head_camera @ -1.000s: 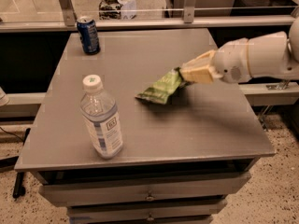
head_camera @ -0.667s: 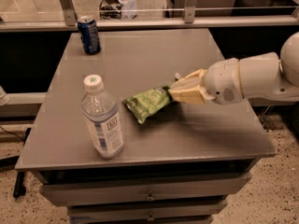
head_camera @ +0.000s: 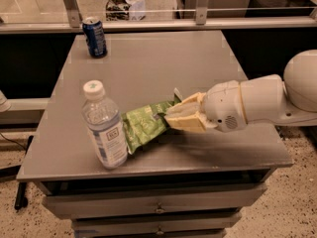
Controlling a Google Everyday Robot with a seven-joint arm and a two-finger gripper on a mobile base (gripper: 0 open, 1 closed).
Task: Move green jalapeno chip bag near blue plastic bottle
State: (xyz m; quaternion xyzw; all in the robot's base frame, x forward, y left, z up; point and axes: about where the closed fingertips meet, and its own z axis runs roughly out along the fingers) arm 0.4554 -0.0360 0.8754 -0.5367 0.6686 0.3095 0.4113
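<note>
The green jalapeno chip bag lies just right of the blue plastic bottle, its left end close to or touching the bottle's base. The bottle is clear with a white cap and a white and pale blue label, and it stands upright near the table's front left. My gripper reaches in from the right on a white arm, and its tan fingers are opening at the bag's right end, low over the table.
A dark blue soda can stands at the back left of the grey table. A rail and glass partition run behind the table. Drawers sit under the front edge.
My gripper has carried the chip bag left and toward the front of the table, from mid-table to right beside the bottle. The bottle has shifted slightly left, and the can has not moved.
</note>
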